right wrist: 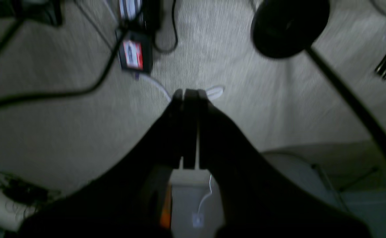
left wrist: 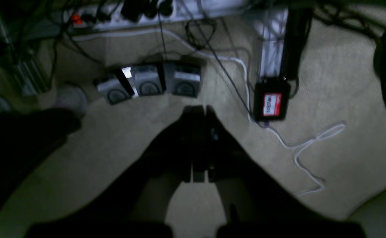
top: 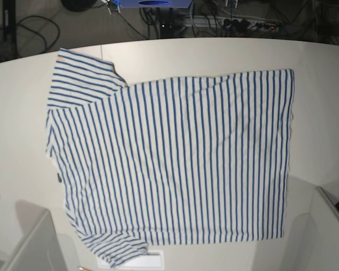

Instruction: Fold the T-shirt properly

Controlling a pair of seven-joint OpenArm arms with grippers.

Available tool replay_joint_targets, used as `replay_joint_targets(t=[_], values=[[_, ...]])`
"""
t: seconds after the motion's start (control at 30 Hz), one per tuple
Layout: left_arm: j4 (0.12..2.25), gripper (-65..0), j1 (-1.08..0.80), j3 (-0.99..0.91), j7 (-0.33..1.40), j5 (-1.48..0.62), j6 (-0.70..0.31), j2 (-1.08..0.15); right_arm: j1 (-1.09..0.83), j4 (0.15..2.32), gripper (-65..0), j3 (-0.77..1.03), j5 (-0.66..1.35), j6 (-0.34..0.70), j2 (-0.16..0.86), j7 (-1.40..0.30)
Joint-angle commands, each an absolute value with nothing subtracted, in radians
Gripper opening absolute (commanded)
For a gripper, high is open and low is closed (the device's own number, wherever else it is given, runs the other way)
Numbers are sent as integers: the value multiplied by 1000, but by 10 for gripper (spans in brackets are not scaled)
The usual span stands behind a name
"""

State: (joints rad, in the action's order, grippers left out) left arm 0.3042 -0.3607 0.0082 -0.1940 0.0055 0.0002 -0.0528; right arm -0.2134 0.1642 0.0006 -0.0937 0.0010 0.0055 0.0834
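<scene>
The T-shirt [top: 175, 158], white with thin blue stripes, lies spread flat on the pale table [top: 322, 62] in the base view. Its neck is at the left, one sleeve [top: 79, 73] at the top left, the other [top: 116, 248] at the bottom left, and the hem along the right. No gripper touches it. In the left wrist view my left gripper [left wrist: 197, 110] is shut and empty, hanging over carpet. My right gripper [right wrist: 189, 94] is likewise shut on nothing above the floor. Neither wrist view shows the shirt.
Grey arm parts sit at the bottom left [top: 34, 243] and bottom right [top: 325, 231] of the base view. On the carpet lie foot pedals [left wrist: 150, 82], a black box with a red label [left wrist: 271, 102], a white cable [left wrist: 308, 145], a power strip [left wrist: 140, 13] and a round black stand base [right wrist: 288, 26].
</scene>
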Motion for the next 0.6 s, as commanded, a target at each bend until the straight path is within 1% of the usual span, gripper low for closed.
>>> replay_joint_targets(t=[0.0, 0.57], values=[[306, -650, -371, 7, -208, 4, 1, -51, -228, 163, -650, 2, -93, 4, 10, 76], [308, -650, -377, 12, -219, 12, 1, -51, -232, 163, -650, 4, -93, 4, 10, 87]])
